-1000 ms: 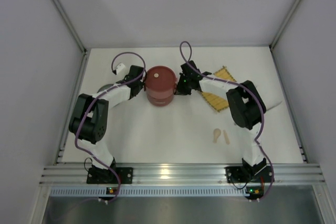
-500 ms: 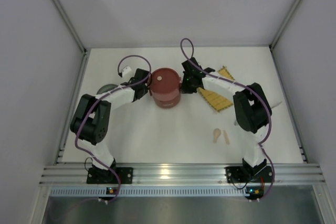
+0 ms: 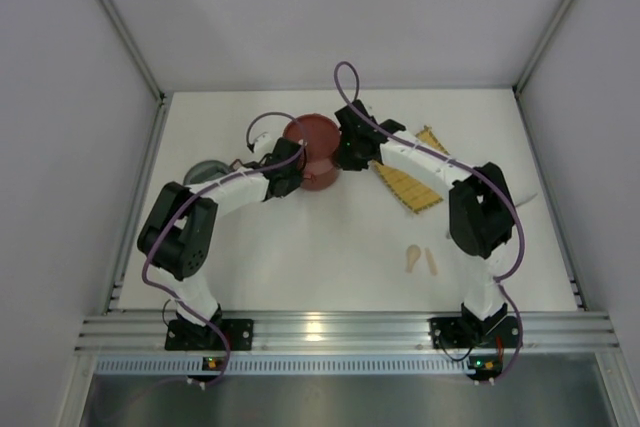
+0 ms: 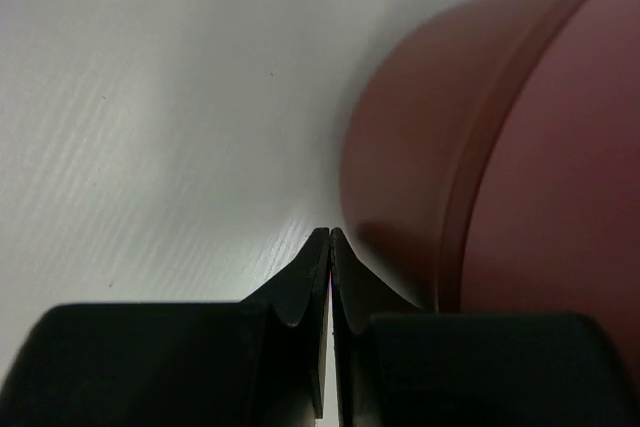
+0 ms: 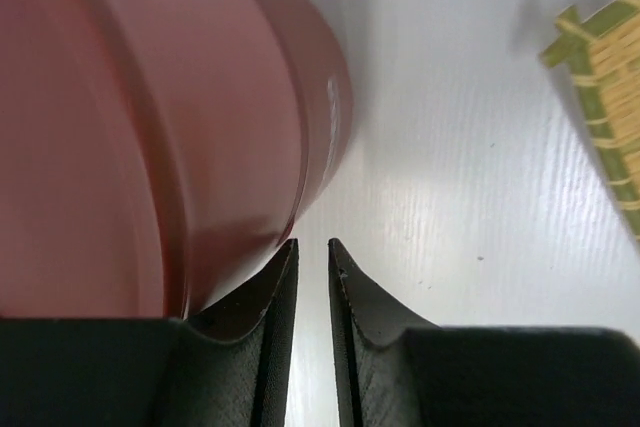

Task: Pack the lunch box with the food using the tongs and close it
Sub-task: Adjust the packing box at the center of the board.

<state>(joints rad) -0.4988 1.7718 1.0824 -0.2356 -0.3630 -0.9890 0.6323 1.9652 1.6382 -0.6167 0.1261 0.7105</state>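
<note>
The closed lunch box (image 3: 318, 150) sits on the tabletop (image 3: 330, 247) between both arms. Left jaws sit pinched together, right jaws barely parted, both empty; packing looks finished.

A robotics lab test cell: a white tabletop (image 3: 330, 237) boxed in by plain grey panels (image 3: 60, 97) at left, right and top of the frame, an aluminium extrusion rail (image 3: 340, 327) along the bottom, and two cabled robot arms (image 3: 180, 237) bolted to it, status lights (image 3: 210, 362) glowing at their bases
</note>
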